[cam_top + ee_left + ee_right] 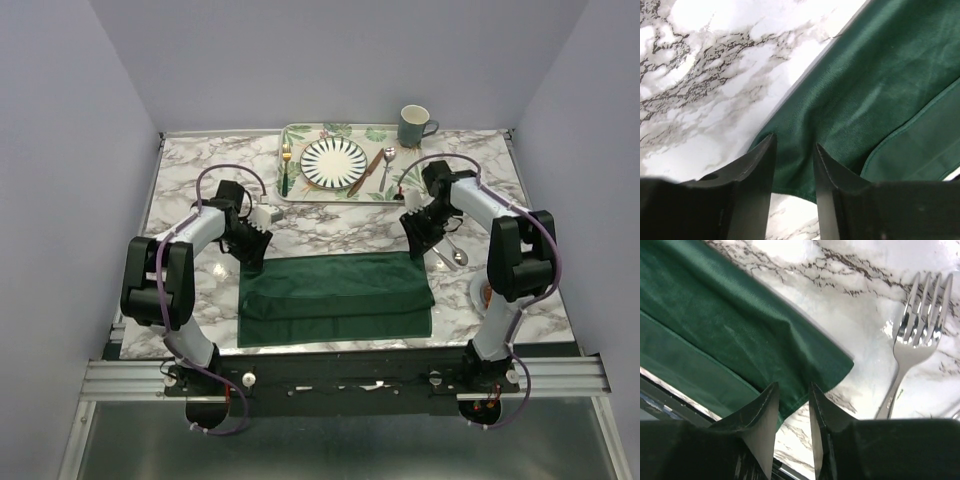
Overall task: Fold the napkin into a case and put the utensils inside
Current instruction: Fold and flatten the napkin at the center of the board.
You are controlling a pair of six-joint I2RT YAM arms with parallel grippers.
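Left jaws were down at the far left corner of the napkin (335,300), fingers (752,170) a little apart with green cloth showing in the narrow gap. Couldn't tell whether they pinched it or only straddled it. Right jaws were the same at the far right corner: fingers (760,415) slightly apart over the cloth's edge, a small crease running up to them, grip not clear either. The napkin lay flat across the near middle of the worktop (200,170), between the two arms. It was a wide dark green rectangle, and the hemmed edge of a folded layer ran along its length. Just right of the right jaws a silver fork (920,325) lay on the marble, apart from the cloth. Further back, the leaf-patterned tray (295,135) sat at the far middle with the striped plate (335,160) on it. On the tray, the gold fork (286,165) lay left of the plate, and the copper-brown knife (371,172) and silver spoon (388,166) right of it, all well apart from the napkin. A dark mug (413,127) stood beside the tray's far right corner.
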